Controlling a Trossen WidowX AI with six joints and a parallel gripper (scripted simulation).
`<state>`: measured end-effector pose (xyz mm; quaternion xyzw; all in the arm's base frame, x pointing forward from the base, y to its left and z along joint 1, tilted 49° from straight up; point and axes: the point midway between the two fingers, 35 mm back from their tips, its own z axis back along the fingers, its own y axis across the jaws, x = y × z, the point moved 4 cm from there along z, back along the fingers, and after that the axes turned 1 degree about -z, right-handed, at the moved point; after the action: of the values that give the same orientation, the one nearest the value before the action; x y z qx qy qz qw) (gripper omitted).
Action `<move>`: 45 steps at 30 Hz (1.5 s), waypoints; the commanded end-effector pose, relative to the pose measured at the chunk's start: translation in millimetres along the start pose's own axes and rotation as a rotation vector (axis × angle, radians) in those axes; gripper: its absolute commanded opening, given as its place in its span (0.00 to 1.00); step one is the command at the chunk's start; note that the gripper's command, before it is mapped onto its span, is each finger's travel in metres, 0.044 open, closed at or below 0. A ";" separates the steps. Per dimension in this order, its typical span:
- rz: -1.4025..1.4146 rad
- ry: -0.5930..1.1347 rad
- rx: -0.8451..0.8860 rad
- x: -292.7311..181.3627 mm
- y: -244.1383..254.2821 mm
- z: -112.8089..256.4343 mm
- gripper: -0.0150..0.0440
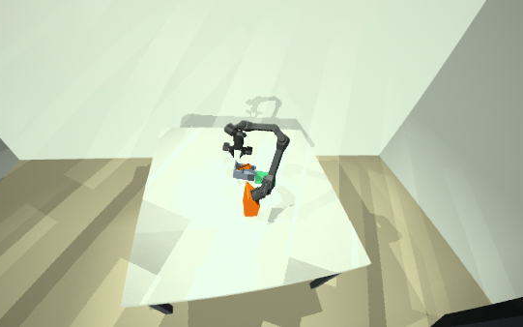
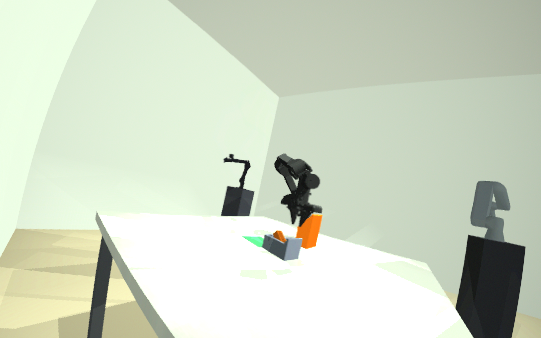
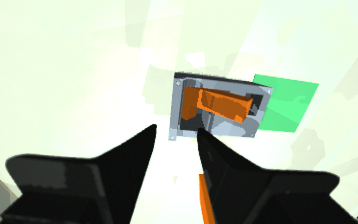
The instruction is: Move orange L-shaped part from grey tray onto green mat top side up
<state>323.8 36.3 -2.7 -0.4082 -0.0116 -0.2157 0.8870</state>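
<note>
The orange L-shaped part (image 1: 245, 166) (image 2: 280, 236) (image 3: 225, 106) is tilted in the grey tray (image 1: 243, 175) (image 2: 292, 251) (image 3: 235, 130). Its L-shaped end is low in the pocket, on the left in the wrist view, and its other end is raised on the side toward the green mat (image 1: 261, 177) (image 2: 253, 241) (image 3: 294, 107). My gripper (image 1: 237, 156) (image 2: 297, 223) (image 3: 177, 130) is part open and empty. It hangs above the tray, touching nothing, with its fingertips toward the L-shaped end's side. The tray hides the lowest parts of the orange part.
A tall orange block (image 1: 250, 205) (image 2: 310, 232) (image 3: 206, 200) stands on the table close to the tray, beside the arm's base. The mat lies right beside the tray. Other arms on dark pedestals stand away from the table in the exterior view.
</note>
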 end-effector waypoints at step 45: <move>1.572 0.022 0.004 11.0 -78.3 -0.5 0.73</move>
<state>304.8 -11.0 54.8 -0.2975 0.2802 0.4529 0.7924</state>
